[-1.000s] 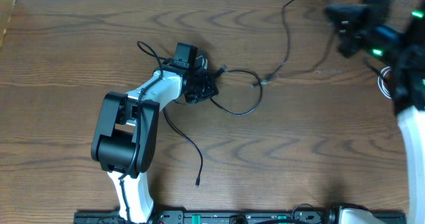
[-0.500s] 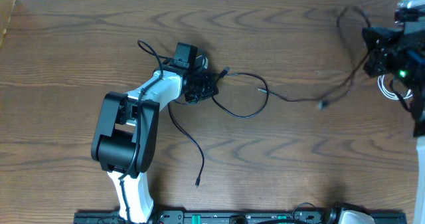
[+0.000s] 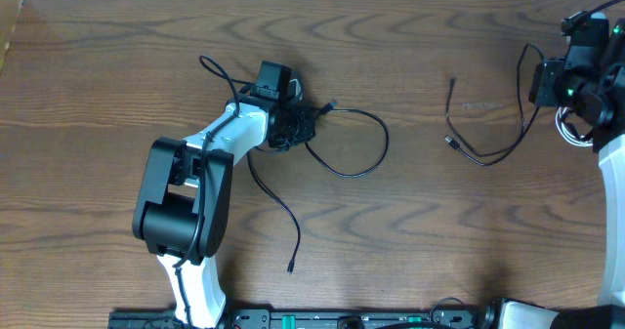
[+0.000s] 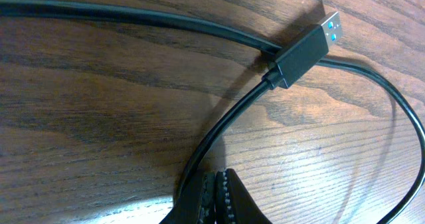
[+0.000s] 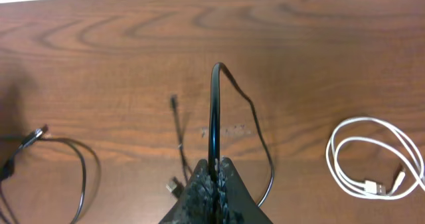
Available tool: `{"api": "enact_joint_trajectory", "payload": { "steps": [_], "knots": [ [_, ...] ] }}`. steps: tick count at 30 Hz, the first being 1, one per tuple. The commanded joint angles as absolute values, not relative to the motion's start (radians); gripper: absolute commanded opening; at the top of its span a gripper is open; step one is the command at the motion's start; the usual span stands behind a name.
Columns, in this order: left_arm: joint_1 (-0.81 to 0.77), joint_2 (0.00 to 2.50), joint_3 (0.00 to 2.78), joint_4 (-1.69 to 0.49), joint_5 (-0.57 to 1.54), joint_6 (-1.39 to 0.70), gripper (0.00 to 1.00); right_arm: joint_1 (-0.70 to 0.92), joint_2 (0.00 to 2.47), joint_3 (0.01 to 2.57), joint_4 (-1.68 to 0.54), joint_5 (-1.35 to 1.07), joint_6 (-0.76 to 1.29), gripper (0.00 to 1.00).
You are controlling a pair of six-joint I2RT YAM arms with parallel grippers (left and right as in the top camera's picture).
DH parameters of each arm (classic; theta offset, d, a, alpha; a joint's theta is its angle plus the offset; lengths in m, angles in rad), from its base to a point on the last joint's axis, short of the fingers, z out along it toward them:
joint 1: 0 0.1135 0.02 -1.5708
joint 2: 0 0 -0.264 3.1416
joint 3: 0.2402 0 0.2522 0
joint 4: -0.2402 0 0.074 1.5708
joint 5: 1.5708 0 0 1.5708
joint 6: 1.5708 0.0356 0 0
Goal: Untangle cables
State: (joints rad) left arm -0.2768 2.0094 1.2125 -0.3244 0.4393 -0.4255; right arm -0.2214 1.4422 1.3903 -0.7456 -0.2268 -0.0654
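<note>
My left gripper [image 3: 298,126] [image 4: 216,184] is shut on one black cable [image 3: 376,139] [image 4: 232,117]. That cable loops to the right on the wood, with its blue-tipped USB plug [image 4: 305,48] just ahead of the jaws. Its other end trails toward the front edge [image 3: 291,267]. At the far right, my right gripper [image 3: 543,79] [image 5: 214,169] is shut on the second black cable [image 3: 488,158] [image 5: 214,111], which arches up from the jaws and hangs to the table, lying apart from the first. A coiled white cable [image 5: 372,161] [image 3: 563,126] lies under the right arm.
The left arm's body [image 3: 186,202] covers the table's left middle. A thicker black cord [image 3: 210,70] curls behind the left wrist. The table's back edge runs along the top, and a black rail [image 3: 342,319] lines the front edge.
The right gripper has swung right and toward the front with its black cable, pulling it free of the left cable's loop. The left gripper stayed put and its loop shifted slightly.
</note>
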Motion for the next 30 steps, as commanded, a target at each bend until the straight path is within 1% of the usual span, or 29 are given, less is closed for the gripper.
{"api": "enact_joint_trajectory", "payload": {
  "steps": [1,5,8,10,17,20,21,22,23,24,26,28,30],
  "knots": [
    [-0.279,2.031,1.201,-0.343,0.35,-0.439,0.08,-0.228,1.444,1.394,-0.689,-0.216,-0.025,0.01],
    [-0.287,2.031,1.201,-0.337,0.35,-0.439,0.08,-0.229,1.411,1.397,-0.589,-0.21,0.006,0.01],
    [-0.288,2.031,1.201,-0.332,0.35,-0.439,0.08,-0.229,1.407,1.397,-0.548,-0.147,0.006,0.01],
    [-0.287,2.031,1.201,-0.332,0.35,-0.439,0.08,-0.229,1.41,1.397,-0.572,-0.121,0.006,0.01],
    [-0.288,2.031,1.201,-0.333,0.35,-0.439,0.08,-0.229,1.452,1.396,-0.759,0.028,0.007,0.01],
    [-0.288,2.031,1.201,-0.332,0.35,-0.439,0.08,-0.229,1.492,1.395,-0.789,0.066,0.01,0.01],
    [-0.288,2.031,1.201,-0.332,0.35,-0.439,0.08,-0.229,1.509,1.395,-0.791,0.066,0.016,0.06],
    [-0.288,2.031,1.201,-0.332,0.35,-0.439,0.08,-0.229,1.522,1.395,-0.791,0.064,0.02,0.17],
    [-0.288,2.031,1.201,-0.332,0.35,-0.439,0.08,-0.229,1.533,1.395,-0.79,0.064,0.027,0.34],
    [-0.287,2.031,1.201,-0.332,0.35,-0.439,0.08,-0.228,1.543,1.395,-0.788,0.064,0.03,0.47],
    [-0.287,2.031,1.201,-0.333,0.351,-0.439,0.08,-0.228,1.559,1.395,-0.783,0.041,0.029,0.63],
    [-0.287,2.028,1.202,-0.333,0.364,-0.439,0.08,-0.228,1.573,1.395,-0.778,-0.009,0.029,0.72],
    [-0.284,2.021,1.207,-0.332,0.391,-0.439,0.12,-0.228,1.587,1.395,-0.778,-0.071,0.029,0.76]
  ]
}}
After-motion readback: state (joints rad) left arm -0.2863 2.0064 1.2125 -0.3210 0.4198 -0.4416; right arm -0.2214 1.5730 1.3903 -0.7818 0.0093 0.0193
